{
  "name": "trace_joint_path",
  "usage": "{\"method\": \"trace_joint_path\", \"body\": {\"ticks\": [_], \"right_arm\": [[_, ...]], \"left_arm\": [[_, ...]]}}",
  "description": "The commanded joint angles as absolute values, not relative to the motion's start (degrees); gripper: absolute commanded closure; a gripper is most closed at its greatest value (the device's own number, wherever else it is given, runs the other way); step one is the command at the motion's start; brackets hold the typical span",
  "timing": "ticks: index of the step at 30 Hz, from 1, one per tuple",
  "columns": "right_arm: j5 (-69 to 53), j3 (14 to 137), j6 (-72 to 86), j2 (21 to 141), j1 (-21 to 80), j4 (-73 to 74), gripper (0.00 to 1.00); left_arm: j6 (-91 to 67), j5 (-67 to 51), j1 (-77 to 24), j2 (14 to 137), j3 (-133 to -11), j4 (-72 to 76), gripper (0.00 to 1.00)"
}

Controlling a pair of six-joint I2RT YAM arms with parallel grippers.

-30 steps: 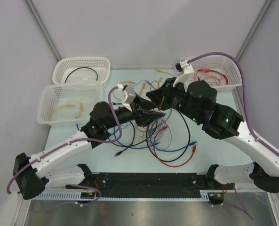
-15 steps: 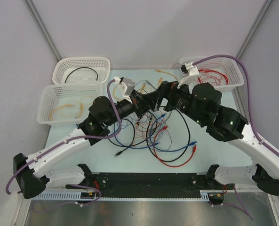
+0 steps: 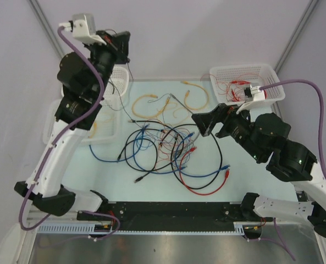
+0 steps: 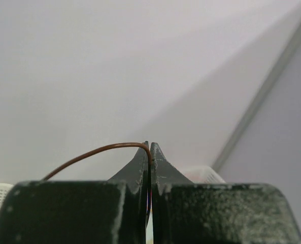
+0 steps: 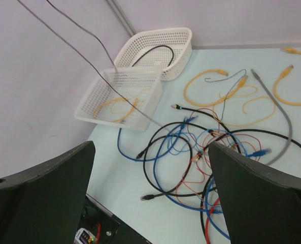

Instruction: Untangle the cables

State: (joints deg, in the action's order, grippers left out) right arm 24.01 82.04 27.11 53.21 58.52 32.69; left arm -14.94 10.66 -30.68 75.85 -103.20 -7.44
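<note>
The cables lie as a tangle (image 3: 168, 148) of black, blue and red wires in the middle of the table, seen also in the right wrist view as a tangle (image 5: 191, 152). My left gripper (image 3: 122, 47) is raised high at the back left. It is shut (image 4: 150, 152) on a thin brown wire (image 4: 99, 150), which hangs taut down toward the tangle as a thin wire (image 3: 131, 93). My right gripper (image 3: 203, 124) hovers open over the tangle's right edge, nothing between its fingers (image 5: 150, 193).
Loose yellow cables (image 3: 152, 104) and a grey cable (image 5: 287, 122) lie behind the tangle. A white basket (image 3: 244, 70) with red wires stands back right. At the left stand two white baskets, one (image 5: 160, 38) with a black cable, one (image 5: 97, 96) with yellow cables.
The left arm swung from the tangle up to the back left with a thin wire pinched, drawing it taut. The right gripper opened and drew back to the right.
</note>
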Motion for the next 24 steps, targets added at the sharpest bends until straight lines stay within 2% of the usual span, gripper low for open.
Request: {"method": "trace_joint_path", "body": {"ticks": [1,3,6,7,9,10,11,12,18,24], "right_arm": [[25.4,77.5,28.7,52.2,58.4,33.6,0.0],[23.8,74.8,29.5,51.9,58.4,33.7,0.0],[22.9,71.8,30.4,51.4,58.4,34.2,0.0],[22.6,71.1,30.5,50.9,58.4,34.1,0.0],[21.7,68.8,30.6,50.4,58.4,33.8,0.0],[21.4,68.0,30.4,50.0,58.3,33.7,0.0],[21.4,67.2,30.4,49.3,58.3,33.5,0.0],[20.8,65.7,30.1,49.0,58.1,33.1,0.0],[18.8,61.5,27.4,47.0,55.8,31.8,0.0],[13.4,58.0,26.2,45.4,49.9,30.6,0.0]], "left_arm": [[-12.4,26.9,-28.9,86.0,-116.9,-11.2,1.0],[-10.4,35.9,-28.7,90.7,-124.2,-9.1,1.0],[-5.4,43.3,-28.6,98.9,-131.9,-1.3,1.0],[-0.8,46.3,-28.6,103.0,-133.4,5.4,1.0],[6.1,48.9,-28.4,107.7,-139.5,16.3,1.0],[12.2,50.1,-28.0,110.4,-142.8,18.8,1.0],[13.9,50.0,-27.5,116.0,-150.3,20.5,1.0],[14.9,49.3,-26.3,117.8,-152.9,23.9,1.0],[6.9,44.5,-20.8,116.6,-144.1,32.5,1.0],[5.4,40.3,-16.1,120.8,-149.7,33.8,1.0]]}}
